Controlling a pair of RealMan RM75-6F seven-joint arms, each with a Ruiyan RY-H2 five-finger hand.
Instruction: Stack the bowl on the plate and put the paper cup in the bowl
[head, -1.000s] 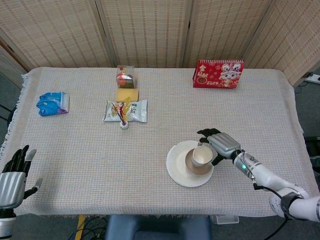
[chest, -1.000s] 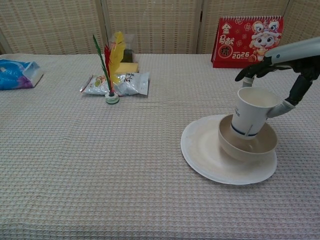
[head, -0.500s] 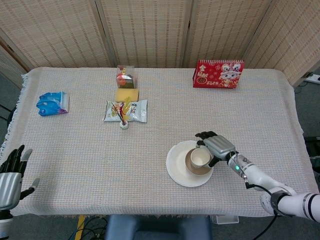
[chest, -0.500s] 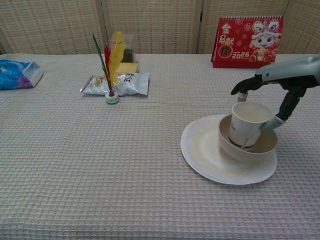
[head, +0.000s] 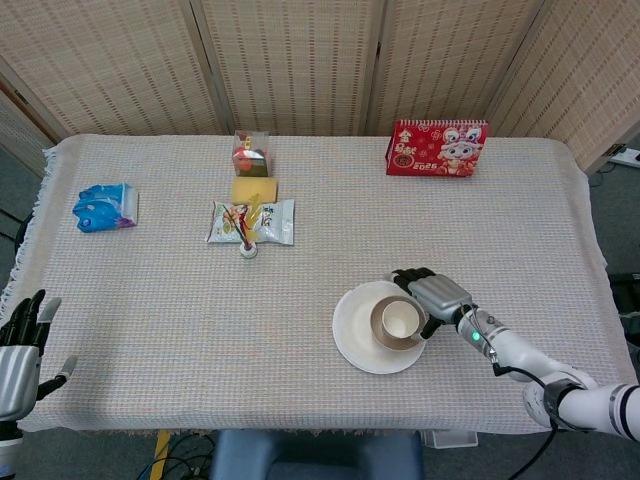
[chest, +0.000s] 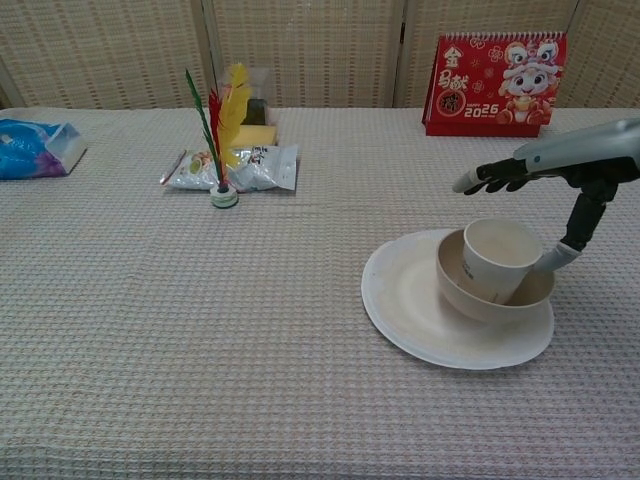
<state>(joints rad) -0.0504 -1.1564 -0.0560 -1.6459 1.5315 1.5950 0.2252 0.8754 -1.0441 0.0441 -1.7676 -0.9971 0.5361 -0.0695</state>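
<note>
The right hand (chest: 555, 185) hovers just over the far right side of the paper cup (chest: 497, 258). Its upper fingers (chest: 490, 175) are stretched out flat above the rim, clear of it, while the thumb reaches down to the cup's right side; whether it touches the wall I cannot tell, so I can't say for sure whether the cup is held or let go. The cup sits in the bowl (chest: 495, 292), leaning a little to the right, and the bowl rests on the right half of the plate (chest: 420, 310), near the table's front right.

I'd judge the cup very light and thin-walled: it would dent under a hard squeeze and tip at a nudge, so a gentle hold across the upper wall near the rim looks best. The bowl and plate seem stiff, smooth and apt to slide on the cloth.

The left hand (head: 20, 355) shows only in the head view, at the near left corner, fingers spread and holding nothing. The cup's base is hidden inside the bowl, and the right palm is cut off by the picture's edge in the chest view.
</note>
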